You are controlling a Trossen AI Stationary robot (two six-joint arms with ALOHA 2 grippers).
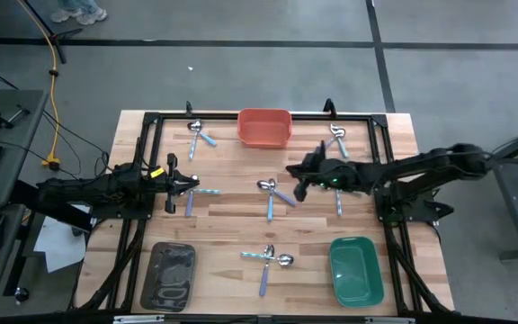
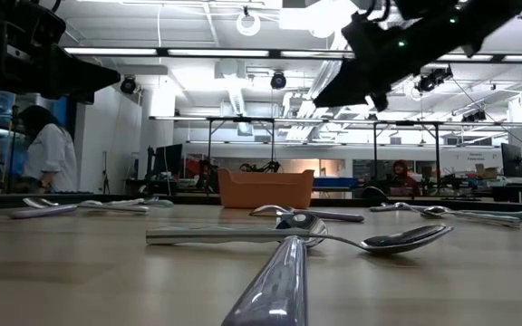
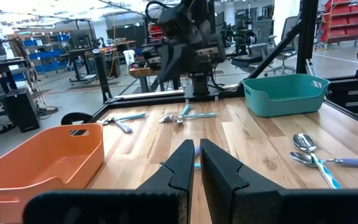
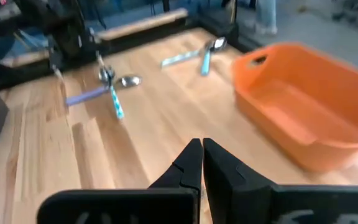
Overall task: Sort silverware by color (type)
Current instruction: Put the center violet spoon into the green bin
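Right gripper (image 1: pixel 298 183), fingers together and empty, hovers mid-table; the nearest spoons (image 1: pixel 272 192) lie just at its nine o'clock, handles running toward six. Left gripper (image 1: pixel 190 183), fingers nearly together, hovers empty above the spoons (image 1: pixel 207 191).

no legible text or labels
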